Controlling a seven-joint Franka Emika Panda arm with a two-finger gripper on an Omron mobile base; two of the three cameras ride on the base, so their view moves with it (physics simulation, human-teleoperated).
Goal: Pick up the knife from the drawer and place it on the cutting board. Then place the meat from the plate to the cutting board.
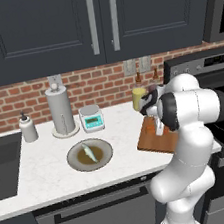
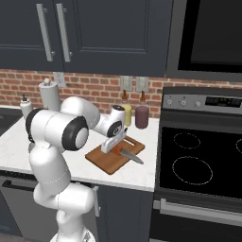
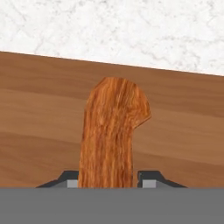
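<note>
The plate [image 1: 89, 154] rests on the white counter [image 1: 41, 169] left of the cutting board [image 2: 101, 158] and carries the meat [image 1: 89, 152]. The knife [image 2: 124, 152] lies on the cutting board, its orange handle between the fingertips of the gripper [image 2: 115, 148]; whether the jaws clamp it cannot be determined. No legible writing appears.

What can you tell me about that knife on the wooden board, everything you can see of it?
The knife is small, with an orange, wood-grained handle and a slim silver-grey blade. It lies flat on the reddish-brown cutting board, blade pointing toward the stove and reaching past the board's edge. The gripper stands over the handle, a finger on each side of it. Whether the fingers press the handle cannot be told.
</note>
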